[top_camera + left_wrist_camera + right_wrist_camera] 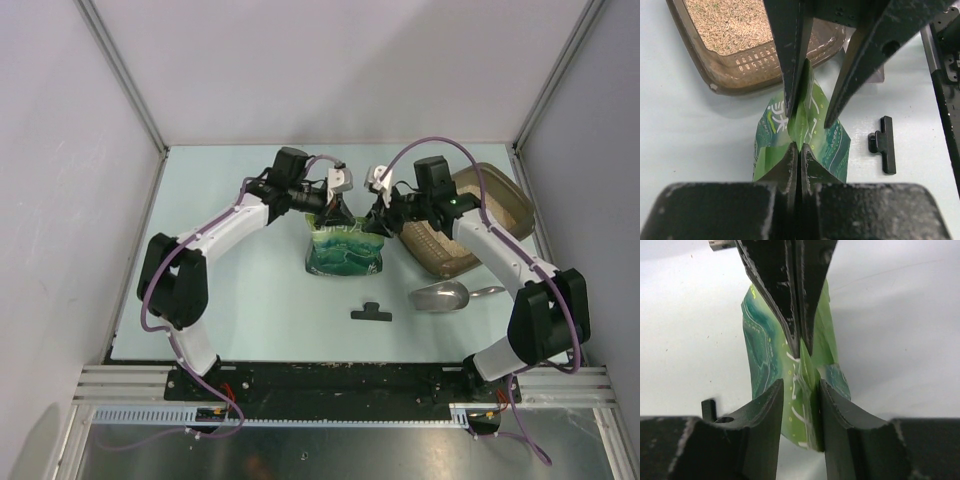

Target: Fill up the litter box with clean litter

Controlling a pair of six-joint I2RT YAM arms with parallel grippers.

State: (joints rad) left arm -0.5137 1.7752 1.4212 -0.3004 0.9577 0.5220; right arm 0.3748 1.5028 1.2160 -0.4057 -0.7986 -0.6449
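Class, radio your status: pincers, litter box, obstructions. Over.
Left pincer shut on green printed pouch bag; right pincer open around it. Brown translucent plastic litter box holds beige litter.

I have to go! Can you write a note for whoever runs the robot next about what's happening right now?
Left gripper: shut on the top edge of the green bag.
Right gripper: open around the same edge, not pinching.
Litter box: right of the bag, some clean litter inside.
Done: black clip lies off the bag; metal scoop lies nearby.
Left: probably pull the top open and pour.
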